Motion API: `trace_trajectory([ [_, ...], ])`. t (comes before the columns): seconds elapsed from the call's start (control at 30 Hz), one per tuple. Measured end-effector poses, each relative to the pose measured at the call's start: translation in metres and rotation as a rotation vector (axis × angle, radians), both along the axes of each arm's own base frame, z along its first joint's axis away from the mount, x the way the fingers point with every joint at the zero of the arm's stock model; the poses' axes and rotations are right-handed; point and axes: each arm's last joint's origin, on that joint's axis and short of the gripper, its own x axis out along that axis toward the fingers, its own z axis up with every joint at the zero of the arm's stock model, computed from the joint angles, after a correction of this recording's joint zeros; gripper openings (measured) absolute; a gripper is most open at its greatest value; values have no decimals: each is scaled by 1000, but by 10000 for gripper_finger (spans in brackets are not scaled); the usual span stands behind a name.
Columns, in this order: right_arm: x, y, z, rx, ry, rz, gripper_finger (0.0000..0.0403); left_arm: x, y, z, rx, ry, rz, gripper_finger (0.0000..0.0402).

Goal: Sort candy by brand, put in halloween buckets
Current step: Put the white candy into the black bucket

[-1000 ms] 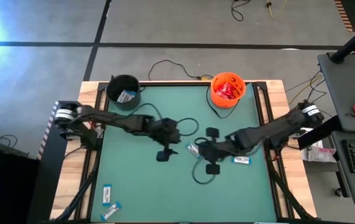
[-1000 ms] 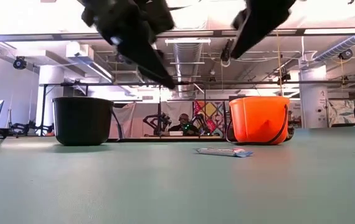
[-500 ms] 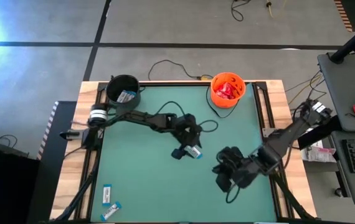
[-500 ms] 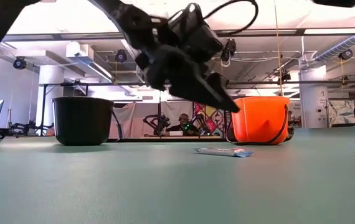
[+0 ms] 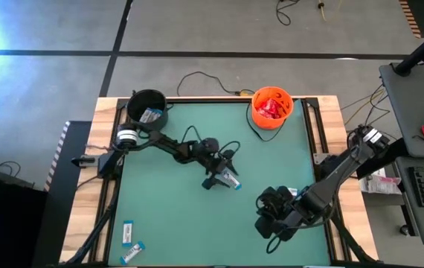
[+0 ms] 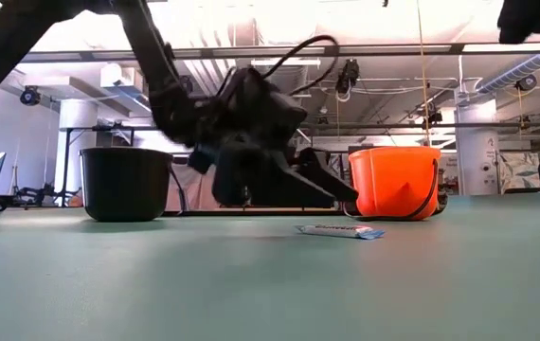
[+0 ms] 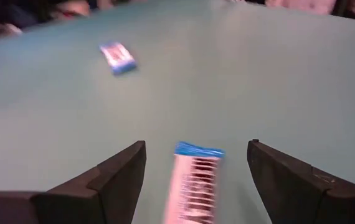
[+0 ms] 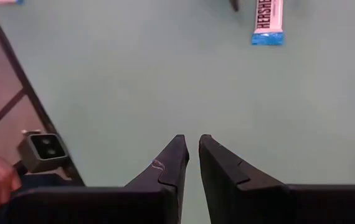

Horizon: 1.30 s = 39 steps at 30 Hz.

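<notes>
Straddling white-and-blue bar point(image 7: 196, 180), left gripper point(image 5: 223, 177) fingers spread; right gripper point(image 8: 189, 152) fingers pressed together.

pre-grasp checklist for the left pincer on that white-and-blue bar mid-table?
1. Left pincer open: ok, fingers spread wide in its wrist view.
2. White-and-blue bar between the fingers: ok, it lies in the gap and touches neither.
3. Pincer down at the bar: cannot tell; the low view shows it close above the table, contact unclear.
4. Right pincer out of the way: ok, shut and empty near the table's front right, apart from the bar.
5. Black bucket reachable: ok, back left corner, a white-and-blue bar already inside.
6. Orange bucket holds the red packets only: ok as far as visible.
</notes>
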Motion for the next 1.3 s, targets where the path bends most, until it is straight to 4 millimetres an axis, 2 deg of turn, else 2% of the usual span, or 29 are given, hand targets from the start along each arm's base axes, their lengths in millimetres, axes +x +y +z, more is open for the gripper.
trace_trajectory([
  [0.1,5,2,-9,-8,19,-3,38,0,3,-9,-14,-55,21,264],
  [0.23,9,5,-17,-18,36,-3,38,1,3,-34,-40,36,-9,263],
  [0.4,10,7,-22,-9,66,10,38,2,3,-47,-56,84,-35,251],
  [0.57,10,6,-21,-8,65,12,38,0,3,-58,-20,97,-58,222],
  [0.77,8,5,-16,-15,54,41,38,-2,6,-68,-32,121,-62,163],
  [0.97,11,-4,-12,-66,53,81,38,-2,7,-69,-12,132,-3,102],
  [1.1,21,-20,-11,-114,68,100,38,-1,9,-63,-15,136,27,90],
  [1.2,27,-35,-5,-127,91,56,38,-1,11,-50,-13,162,88,90],
  [1.3,29,-44,10,-163,98,89,38,-2,14,-28,23,194,170,90],
])
